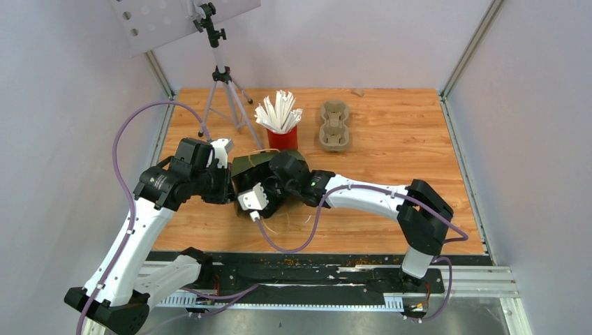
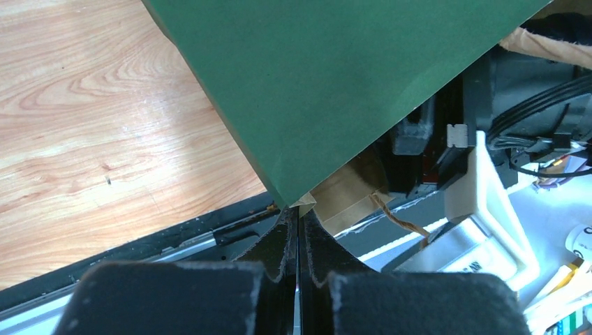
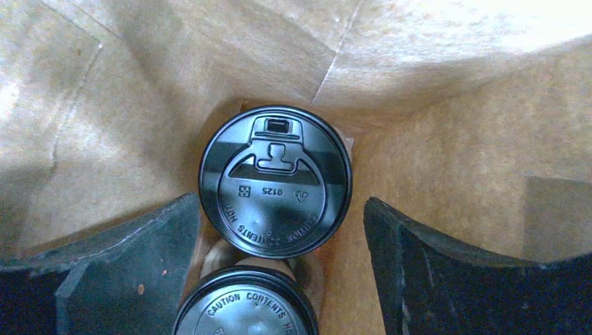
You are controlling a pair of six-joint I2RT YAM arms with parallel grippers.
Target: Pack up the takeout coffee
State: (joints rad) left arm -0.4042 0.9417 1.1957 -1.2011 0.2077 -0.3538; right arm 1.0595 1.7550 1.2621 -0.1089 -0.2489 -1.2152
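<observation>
The two cups of the takeout coffee were inside the paper bag [image 3: 454, 139], at its bottom; the right wrist view looked straight onto their black lids, the farther cup [image 3: 274, 183] fully in view and the nearer cup [image 3: 244, 307] cut by the lower edge; the lids were very close, but I could not tell if they touched. The right claw [image 3: 279, 204] was deep in the bag with its jaws wide apart, one on each side of the farther cup, gripping nothing; one jaw was just beside the lid rim, the other stood clear of it. The left claw [image 2: 298, 227] was closed tight on a corner of the bag's mouth, where the green outside met the brown inside; the bag was on the wooden worktop [image 2: 84, 125] between the two arms, and whether it stood or leaned I could not tell.

Such a cup was probably light, but could spill if filled; the pictures did not show its contents. Its paper wall would likely give under a hard squeeze, and the smooth plastic lid might pop off; so the better hold seemed to be on the wall just under the lid rim, with gentle pressure. The bag looked thin and floppy; its mouth edge or its twisted handle [image 2: 399, 215] seemed the place to hold it.
</observation>
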